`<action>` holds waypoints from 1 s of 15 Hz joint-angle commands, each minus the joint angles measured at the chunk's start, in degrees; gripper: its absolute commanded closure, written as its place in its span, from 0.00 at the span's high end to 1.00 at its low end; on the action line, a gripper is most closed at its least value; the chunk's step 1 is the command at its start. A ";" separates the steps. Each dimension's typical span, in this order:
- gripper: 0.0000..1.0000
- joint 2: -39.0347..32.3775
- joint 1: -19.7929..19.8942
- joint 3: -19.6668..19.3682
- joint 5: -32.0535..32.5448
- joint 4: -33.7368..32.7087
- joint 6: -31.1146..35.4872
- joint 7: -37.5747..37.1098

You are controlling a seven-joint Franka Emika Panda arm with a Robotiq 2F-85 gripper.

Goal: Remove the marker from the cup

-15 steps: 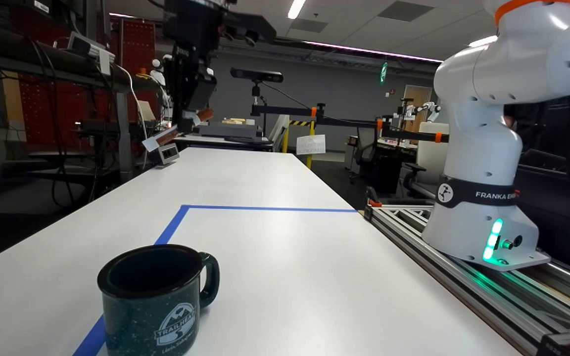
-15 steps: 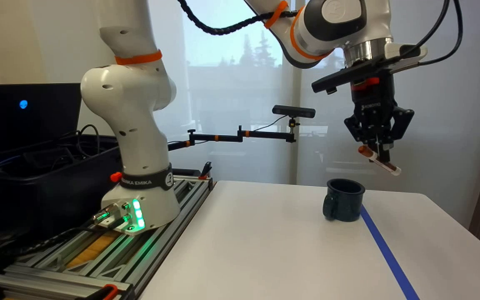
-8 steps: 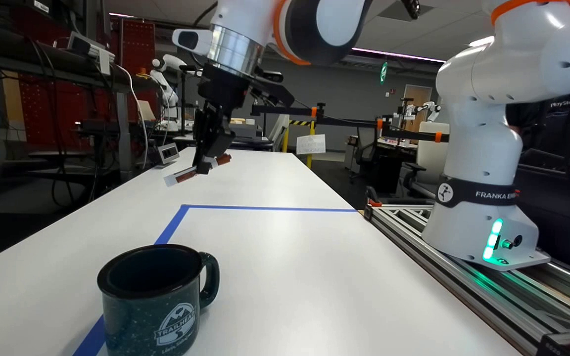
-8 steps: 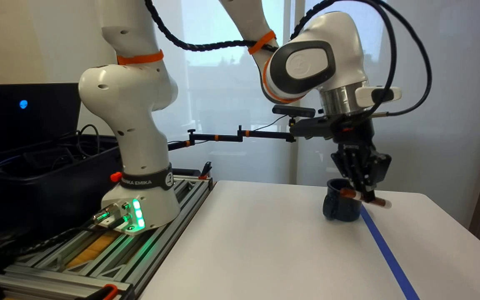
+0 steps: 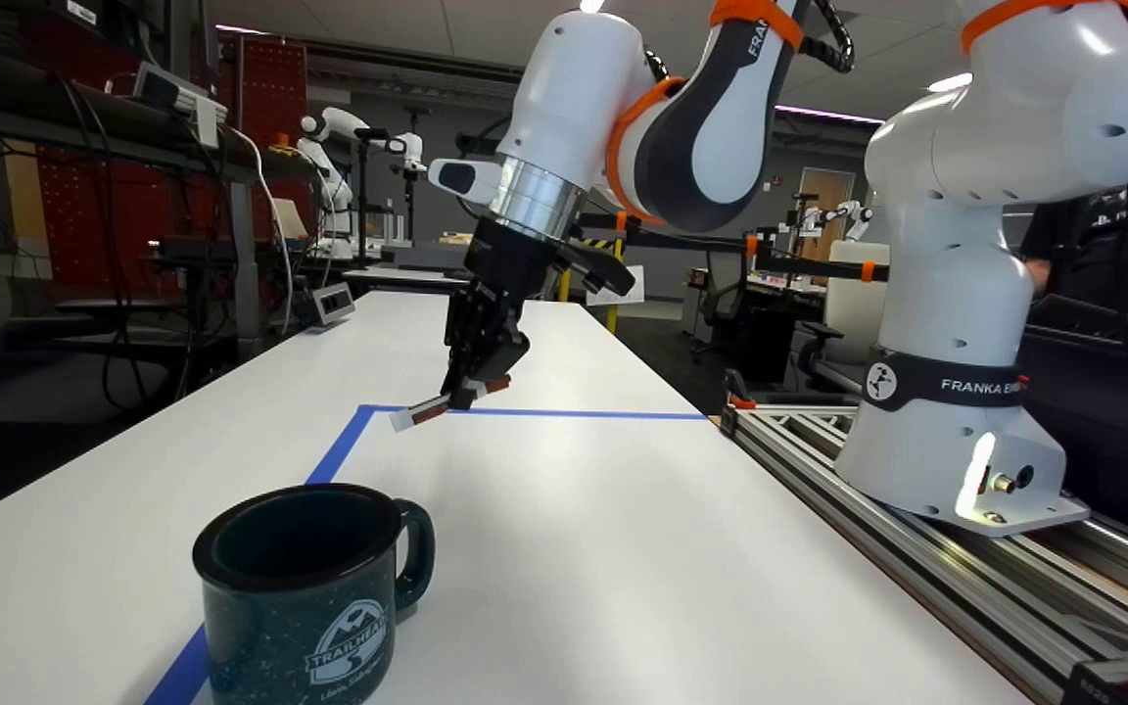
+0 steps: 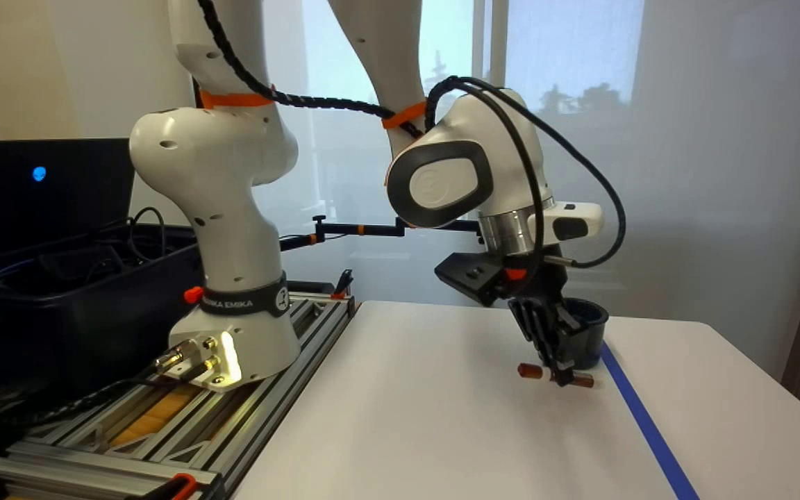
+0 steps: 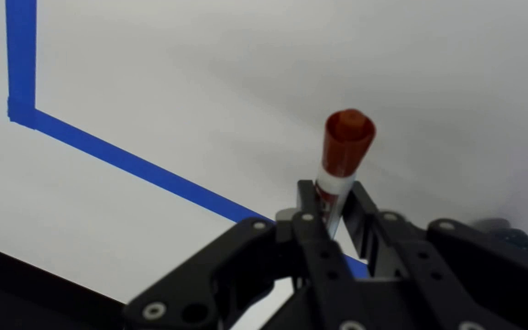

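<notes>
The marker (image 5: 424, 409) is held crosswise in my gripper (image 5: 464, 394), tilted, with its open-ended red cap (image 7: 347, 146) pointing up and away in the wrist view. In the wrist view the fingers of my gripper (image 7: 330, 187) close on its pale and red barrel from both sides. The marker (image 6: 530, 371) is outside the cup and appears a little above the table; the exact gap is unclear. The cup (image 5: 300, 627), a dark teal mug with a side handle, stands upright on the table. In an exterior view my gripper (image 6: 558, 375) partly hides the cup (image 6: 593, 340).
Blue tape (image 5: 535, 412) marks lines on the white table (image 6: 400, 417). The robot's base (image 6: 240, 347) stands on a metal rail frame beside the table. A camera arm (image 6: 362, 230) reaches out behind it. A small grey box (image 5: 332, 305) sits at the table's far edge.
My gripper has come down toward the table and in toward the robot's base, carrying the marker. The cup has not moved. The base light has turned from green to white.
</notes>
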State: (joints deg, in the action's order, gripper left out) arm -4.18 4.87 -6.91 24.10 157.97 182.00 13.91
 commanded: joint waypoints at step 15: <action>0.24 -19.77 -5.23 -9.64 -2.08 -0.16 24.18 -1.08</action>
State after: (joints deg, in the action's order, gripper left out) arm -22.47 2.20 -15.22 23.65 157.80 203.58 13.40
